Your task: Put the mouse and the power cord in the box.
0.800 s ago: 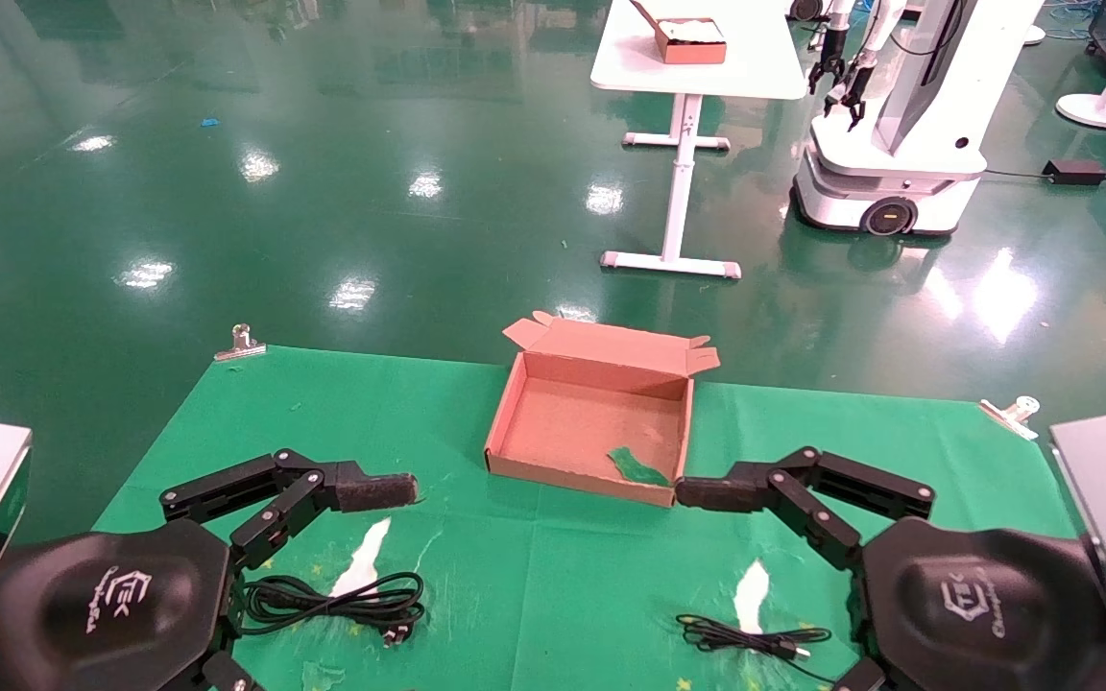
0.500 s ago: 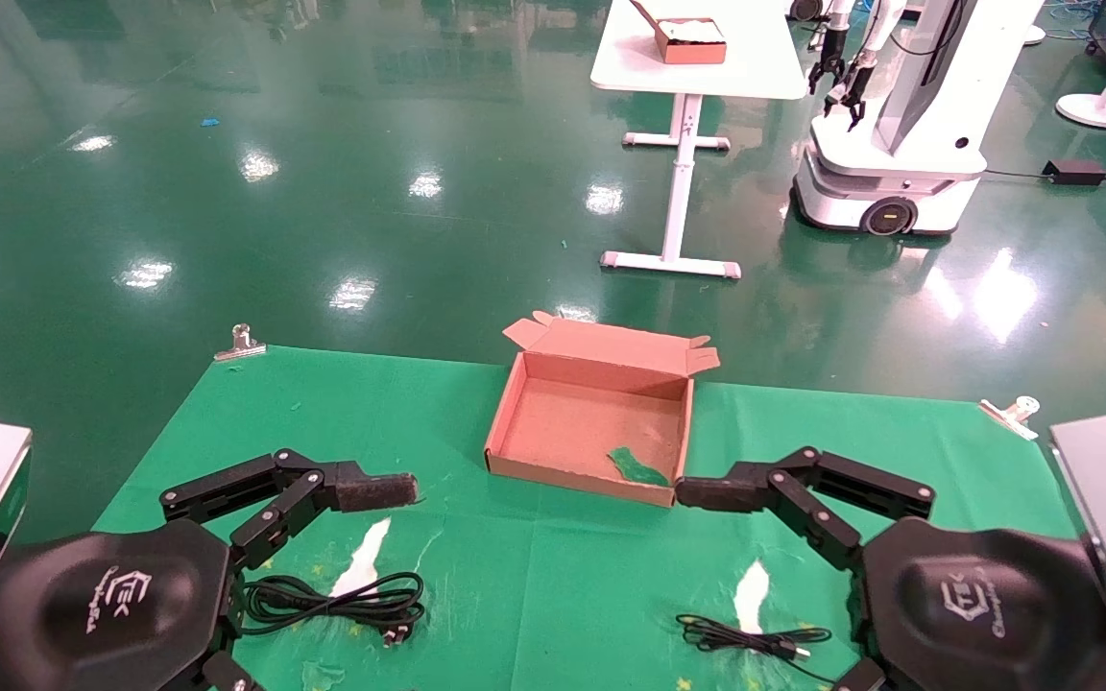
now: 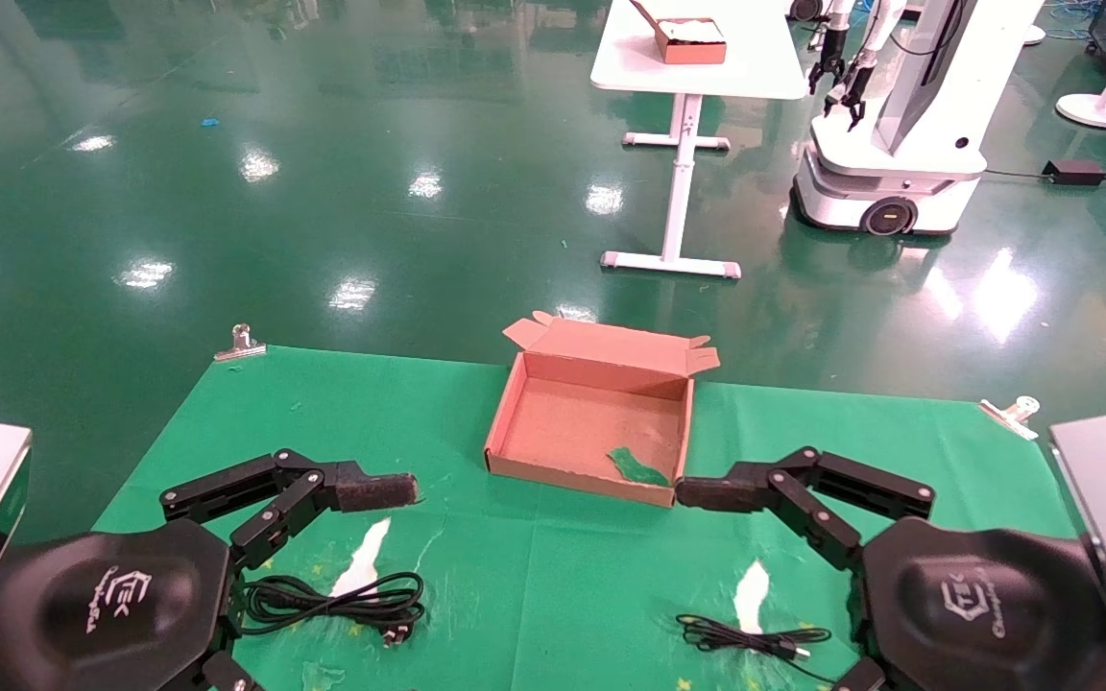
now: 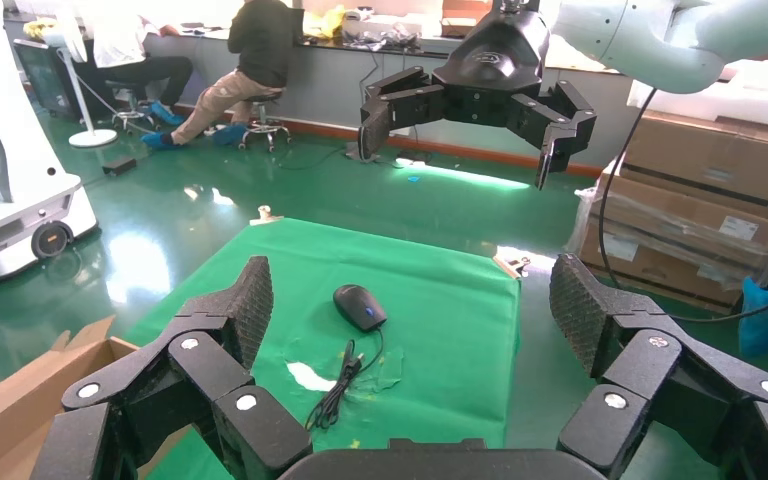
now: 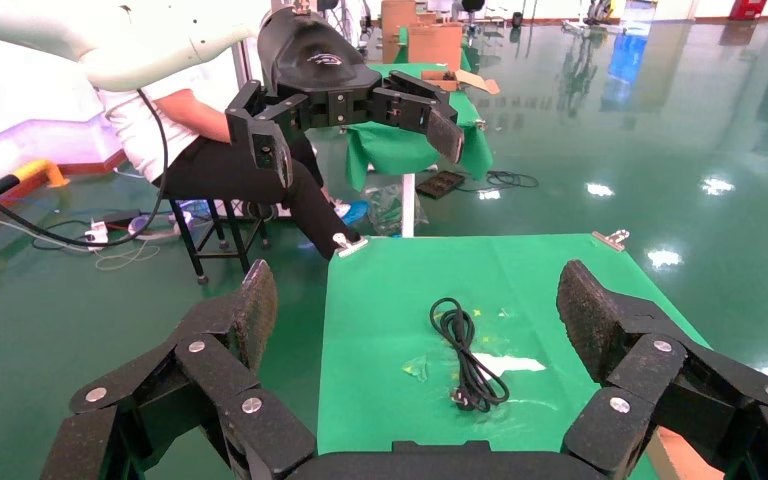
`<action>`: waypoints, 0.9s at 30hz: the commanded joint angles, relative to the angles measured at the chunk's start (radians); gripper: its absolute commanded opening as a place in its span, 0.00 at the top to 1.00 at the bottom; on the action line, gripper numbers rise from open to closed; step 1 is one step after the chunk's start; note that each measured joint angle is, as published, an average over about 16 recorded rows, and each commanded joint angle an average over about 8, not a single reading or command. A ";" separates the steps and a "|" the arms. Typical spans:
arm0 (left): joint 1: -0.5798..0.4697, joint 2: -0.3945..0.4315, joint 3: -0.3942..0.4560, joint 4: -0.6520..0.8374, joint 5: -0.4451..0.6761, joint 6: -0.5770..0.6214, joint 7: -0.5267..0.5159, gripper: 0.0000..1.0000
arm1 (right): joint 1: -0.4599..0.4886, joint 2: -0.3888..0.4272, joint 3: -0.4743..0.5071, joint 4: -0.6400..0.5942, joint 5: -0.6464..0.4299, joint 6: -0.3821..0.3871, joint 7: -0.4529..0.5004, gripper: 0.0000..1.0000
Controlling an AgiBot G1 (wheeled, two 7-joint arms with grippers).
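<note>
Spreading over the whole work surface is a green cloth (image 3: 476,422), and on it, at the middle of the far edge, sits the one brown box (image 3: 591,427), lid folded back away from the robot, its long axis running left to right, with a single green scrap (image 3: 637,468) lying in its near right corner. The left gripper (image 4: 415,330) hangs above the near left part of the cloth with its fingers spread wide and nothing between them; the right gripper (image 5: 415,325) hangs above the near right part, likewise wide open and holding nothing (each shows up in the other's wrist view, raised well clear of the cloth). Below the left gripper lies the one power cord (image 3: 337,603), bundled in a loose flat coil whose long axis runs left to right, its plug at the end toward the middle of the table. On the right side lies the one mouse (image 4: 359,306), a black oval resting flat on the cloth; in the head view only its thin cable (image 3: 755,641) shows, gathered in a narrow bundle running left to right, with the USB plug at its right end. Both lie well apart from the box, on the near side of it.
</note>
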State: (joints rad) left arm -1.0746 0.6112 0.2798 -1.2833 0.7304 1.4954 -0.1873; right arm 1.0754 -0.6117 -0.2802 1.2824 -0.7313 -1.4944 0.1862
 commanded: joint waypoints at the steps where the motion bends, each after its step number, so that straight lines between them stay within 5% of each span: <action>1: 0.000 0.000 0.000 0.000 0.000 0.000 0.000 0.00 | 0.000 0.000 0.000 0.000 0.000 0.000 0.000 0.00; 27: 0.000 0.000 0.000 0.000 0.000 0.000 0.000 0.00 | 0.000 0.000 0.000 0.000 0.000 0.000 0.000 0.00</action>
State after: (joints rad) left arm -1.0746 0.6112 0.2798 -1.2833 0.7304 1.4954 -0.1873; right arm 1.0754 -0.6117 -0.2802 1.2824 -0.7313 -1.4944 0.1862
